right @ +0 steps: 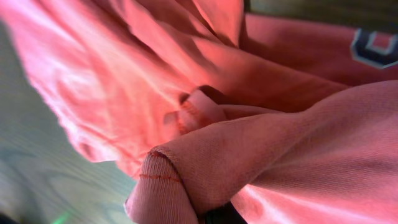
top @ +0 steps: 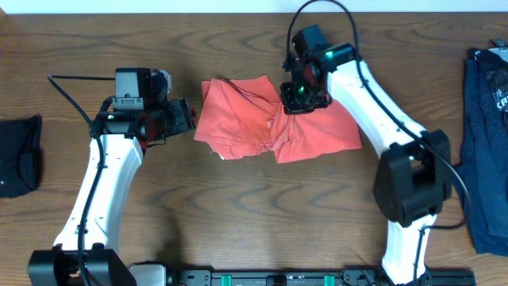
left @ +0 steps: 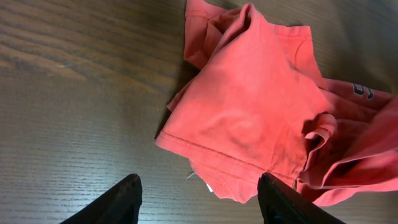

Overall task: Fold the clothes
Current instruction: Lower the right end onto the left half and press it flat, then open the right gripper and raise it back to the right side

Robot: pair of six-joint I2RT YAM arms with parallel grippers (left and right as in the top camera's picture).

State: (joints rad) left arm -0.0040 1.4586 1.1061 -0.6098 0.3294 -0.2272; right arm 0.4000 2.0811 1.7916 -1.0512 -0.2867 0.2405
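Observation:
The coral-red T-shirt (top: 254, 119) lies bunched in the middle of the table. It also shows in the left wrist view (left: 261, 118), with a bit of navy lettering at the right edge. My left gripper (top: 187, 117) (left: 199, 199) is open and empty, just left of the shirt's left hem. My right gripper (top: 300, 95) is over the shirt's middle and shut on a fold of the red cloth (right: 205, 168), which covers its fingers. The navy printed shirt (top: 486, 135) lies at the far right. The small black garment (top: 17, 155) lies at the far left.
The wooden table (top: 238, 206) shows bare wood in front of the shirt and between the arms. The arm bases stand at the front edge.

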